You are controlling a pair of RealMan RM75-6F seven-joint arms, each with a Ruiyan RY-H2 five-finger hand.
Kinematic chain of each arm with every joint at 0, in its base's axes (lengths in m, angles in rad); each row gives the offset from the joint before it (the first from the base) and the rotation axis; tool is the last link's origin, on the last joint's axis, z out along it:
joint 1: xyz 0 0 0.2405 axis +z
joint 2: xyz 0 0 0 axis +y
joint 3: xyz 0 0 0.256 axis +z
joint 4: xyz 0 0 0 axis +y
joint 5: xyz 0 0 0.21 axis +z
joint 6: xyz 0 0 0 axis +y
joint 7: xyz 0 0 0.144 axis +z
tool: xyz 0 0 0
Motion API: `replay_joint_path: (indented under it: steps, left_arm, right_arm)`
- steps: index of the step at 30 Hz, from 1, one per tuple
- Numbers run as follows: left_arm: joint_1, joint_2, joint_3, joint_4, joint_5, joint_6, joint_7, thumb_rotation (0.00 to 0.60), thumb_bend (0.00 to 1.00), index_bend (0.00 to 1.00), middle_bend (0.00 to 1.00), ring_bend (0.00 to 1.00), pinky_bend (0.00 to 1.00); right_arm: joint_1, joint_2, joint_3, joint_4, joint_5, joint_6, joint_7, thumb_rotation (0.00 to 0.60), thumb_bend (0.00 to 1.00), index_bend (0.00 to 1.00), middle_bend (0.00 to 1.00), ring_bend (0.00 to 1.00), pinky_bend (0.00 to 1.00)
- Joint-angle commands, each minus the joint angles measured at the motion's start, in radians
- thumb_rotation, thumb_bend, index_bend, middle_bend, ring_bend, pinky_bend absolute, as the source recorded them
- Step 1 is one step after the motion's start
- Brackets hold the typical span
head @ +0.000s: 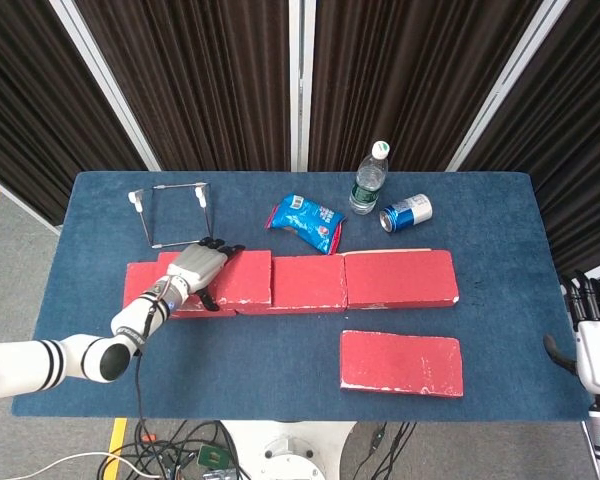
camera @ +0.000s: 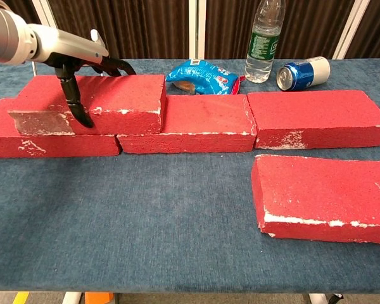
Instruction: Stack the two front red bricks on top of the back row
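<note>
Three red bricks form the back row: left [camera: 50,144], middle [camera: 196,123], right [camera: 316,117]. A fourth red brick [camera: 114,95] lies on top of the row's left end, overlapping the left brick. My left hand [head: 195,266] grips this top brick, fingers [camera: 117,63] over its top and back edge, thumb [camera: 76,104] down its front face. One more red brick [head: 400,362] lies flat in front, at the right [camera: 323,193]. My right hand [head: 595,335] hangs open beyond the table's right edge, holding nothing.
Behind the row stand a water bottle [head: 370,180], a blue can [head: 406,213] on its side, a blue snack bag [head: 305,221] and a wire frame [head: 172,213]. Blue cloth [head: 250,350] covers the table.
</note>
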Motion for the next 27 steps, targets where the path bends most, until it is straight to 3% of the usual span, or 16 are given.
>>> replay_joint_path:
  steps: [1, 4, 15, 27]
  left_arm:
    - [0.001, -0.002, -0.002, 0.0, 0.005, 0.004, -0.004, 0.6, 0.04, 0.01, 0.16, 0.0, 0.0]
    - [0.004, -0.003, -0.004, 0.001, 0.009, 0.006, -0.012, 0.6, 0.04, 0.01, 0.09, 0.0, 0.0]
    - [0.006, 0.007, -0.003, -0.014, 0.009, 0.012, -0.02, 0.6, 0.04, 0.01, 0.01, 0.0, 0.0]
    - [0.004, 0.009, -0.006, -0.034, 0.001, 0.032, -0.02, 0.6, 0.04, 0.01, 0.0, 0.0, 0.0]
  right_arm:
    - [0.0, -0.001, 0.0, 0.001, 0.0, 0.0, 0.0, 0.6, 0.21, 0.0, 0.0, 0.0, 0.0]
    - [0.0, -0.001, 0.001, 0.001, 0.0, 0.001, 0.002, 0.6, 0.21, 0.0, 0.0, 0.0, 0.0]
    - [-0.001, -0.006, 0.001, 0.008, 0.002, 0.002, 0.006, 0.6, 0.21, 0.0, 0.0, 0.0, 0.0]
    - [-0.002, -0.007, 0.002, 0.01, 0.005, 0.004, 0.007, 0.6, 0.21, 0.0, 0.0, 0.0, 0.0]
